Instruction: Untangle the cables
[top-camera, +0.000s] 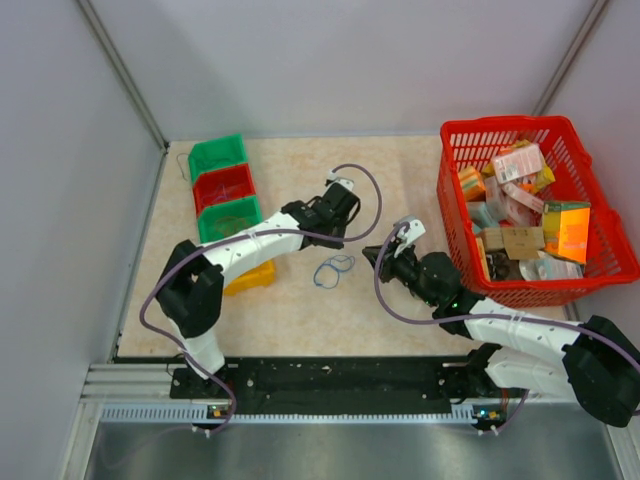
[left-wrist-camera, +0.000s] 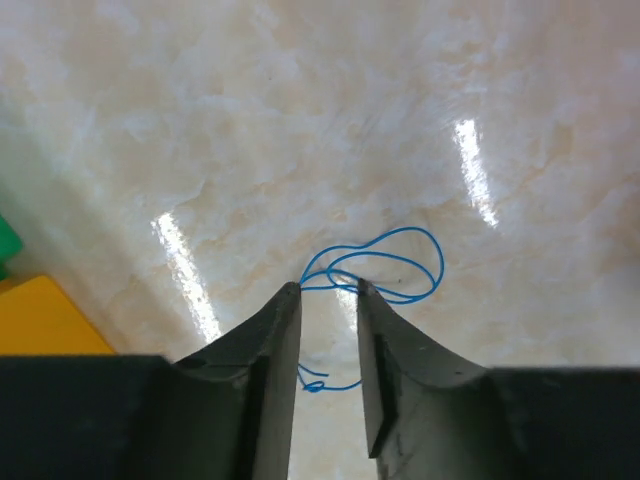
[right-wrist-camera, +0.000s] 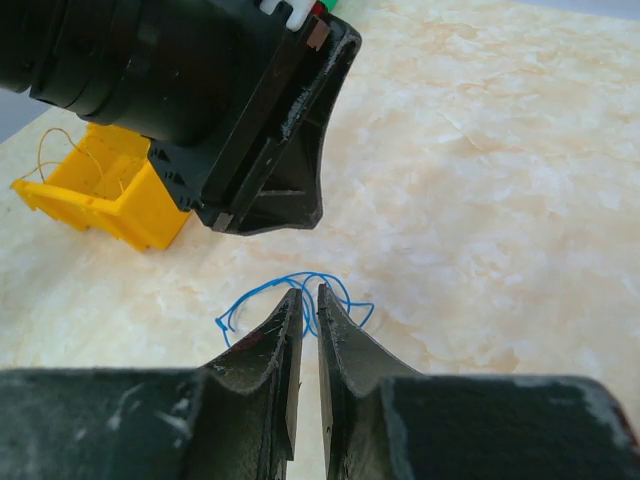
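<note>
A thin blue cable (top-camera: 333, 270) lies in loose loops on the marbled table (top-camera: 300, 320), between the two arms. My left gripper (top-camera: 338, 238) hovers just over its far side. In the left wrist view its jaws (left-wrist-camera: 328, 288) stand a little open, and the blue cable (left-wrist-camera: 400, 231) rests on the table beyond and under the tips, not gripped. My right gripper (top-camera: 372, 255) points at the cable from the right. Its jaws (right-wrist-camera: 309, 292) are shut to a thin slit, the blue cable (right-wrist-camera: 250, 294) lying just past the tips. A purple cable of my own loops near each gripper.
Green (top-camera: 217, 157), red (top-camera: 224, 187) and green (top-camera: 230, 218) bins line the back left. A yellow bin (right-wrist-camera: 100, 200) holding a fine orange wire sits beside the left arm. A red basket (top-camera: 540, 125) full of packets stands at the right.
</note>
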